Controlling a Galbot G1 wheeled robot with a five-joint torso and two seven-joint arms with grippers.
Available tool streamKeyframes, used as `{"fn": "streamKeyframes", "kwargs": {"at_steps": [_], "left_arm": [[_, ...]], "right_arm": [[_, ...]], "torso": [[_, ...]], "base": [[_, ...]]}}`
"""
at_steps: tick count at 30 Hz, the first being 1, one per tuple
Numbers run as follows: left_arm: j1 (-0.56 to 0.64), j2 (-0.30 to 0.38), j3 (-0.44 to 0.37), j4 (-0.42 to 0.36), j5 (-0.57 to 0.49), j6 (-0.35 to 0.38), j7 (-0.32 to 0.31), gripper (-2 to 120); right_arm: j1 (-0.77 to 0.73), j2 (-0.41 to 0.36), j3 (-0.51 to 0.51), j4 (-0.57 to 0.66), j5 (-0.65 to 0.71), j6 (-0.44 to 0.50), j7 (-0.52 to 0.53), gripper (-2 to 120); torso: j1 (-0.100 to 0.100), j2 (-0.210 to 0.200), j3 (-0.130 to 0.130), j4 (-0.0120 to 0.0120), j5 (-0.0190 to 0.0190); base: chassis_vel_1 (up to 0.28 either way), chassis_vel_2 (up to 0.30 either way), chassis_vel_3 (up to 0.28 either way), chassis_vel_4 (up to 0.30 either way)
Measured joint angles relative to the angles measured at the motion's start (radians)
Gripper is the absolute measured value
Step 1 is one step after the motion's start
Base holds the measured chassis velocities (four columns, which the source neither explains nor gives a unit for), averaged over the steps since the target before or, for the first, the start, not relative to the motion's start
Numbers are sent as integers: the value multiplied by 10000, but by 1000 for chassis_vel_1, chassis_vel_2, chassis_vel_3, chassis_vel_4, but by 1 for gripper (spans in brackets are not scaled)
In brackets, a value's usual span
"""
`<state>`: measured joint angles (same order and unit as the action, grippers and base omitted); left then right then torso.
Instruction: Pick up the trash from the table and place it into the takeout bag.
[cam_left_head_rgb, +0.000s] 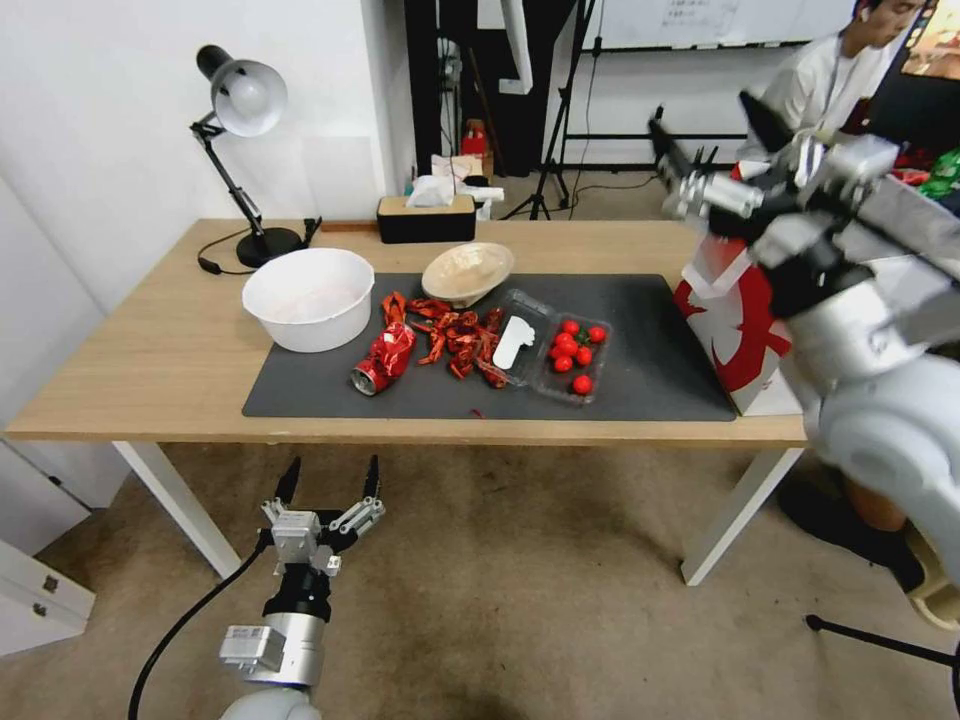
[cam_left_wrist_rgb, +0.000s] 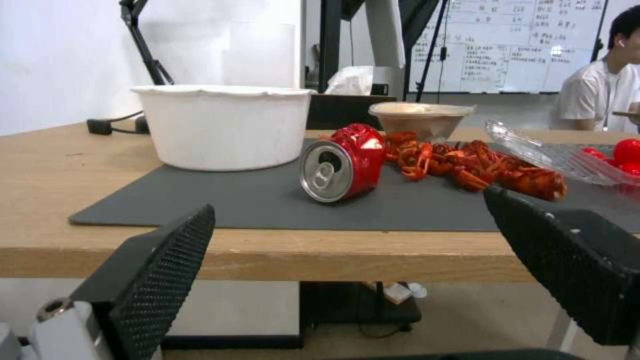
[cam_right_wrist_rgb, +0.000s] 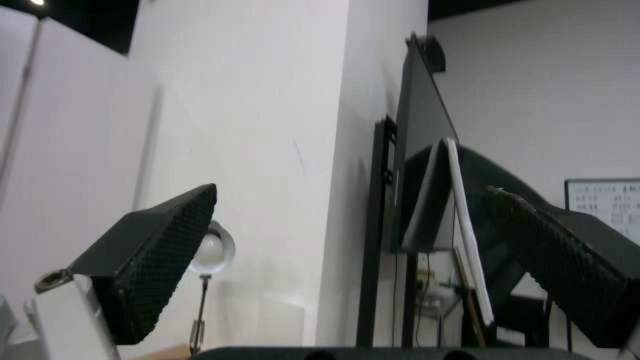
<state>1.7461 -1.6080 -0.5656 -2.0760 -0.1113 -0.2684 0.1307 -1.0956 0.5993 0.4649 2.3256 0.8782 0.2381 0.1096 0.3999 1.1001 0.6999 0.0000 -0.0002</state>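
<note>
On the table, a dark mat holds the trash: a crushed red can on its side, a heap of red shells, a beige shallow bowl and a clear box of red tomatoes. The red-and-white takeout bag stands at the table's right end, partly behind my right arm. My right gripper is open and raised above the bag. My left gripper is open just in front of the table's front edge, facing the can. Neither gripper holds anything.
A white bowl sits at the mat's left end. A desk lamp and a black tissue box stand along the table's back edge. A person sits behind the table at the far right. Carpet lies in front.
</note>
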Motion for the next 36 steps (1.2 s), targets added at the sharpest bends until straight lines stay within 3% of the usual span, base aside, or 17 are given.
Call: {"fn": "streamKeyframes", "kwargs": {"at_steps": [5,10,13,21,36], "left_arm": [[24,-11,32,-24,68,0,-5,100],[54,-9,43,-25,77,0,-6,100],[73,-1,37,-9,76,-5,-17,100],[53,24,34,28,66,-9,-29,100],[40,49,1,35,33,-11,-53,100]], "right_arm": [[-2885,1025,1134,479,-1693,336,-486,100],[-4062,1813,1415,506,-2846,501,-549,100],[-5014,2666,1409,261,-3836,1049,-535,100],[-6021,3852,804,-513,-5454,1663,-138,100],[-6376,4778,-212,-2074,-6361,1837,759,100]], "torso": [[0,0,0,-2,3],[1,-1,0,2,1],[0,-1,0,-1,-1],[1,-1,0,0,1],[1,-1,1,0,1]], "base": [[0,0,0,0],[0,0,0,0],[0,0,0,0],[0,0,0,0],[0,0,0,0]]}}
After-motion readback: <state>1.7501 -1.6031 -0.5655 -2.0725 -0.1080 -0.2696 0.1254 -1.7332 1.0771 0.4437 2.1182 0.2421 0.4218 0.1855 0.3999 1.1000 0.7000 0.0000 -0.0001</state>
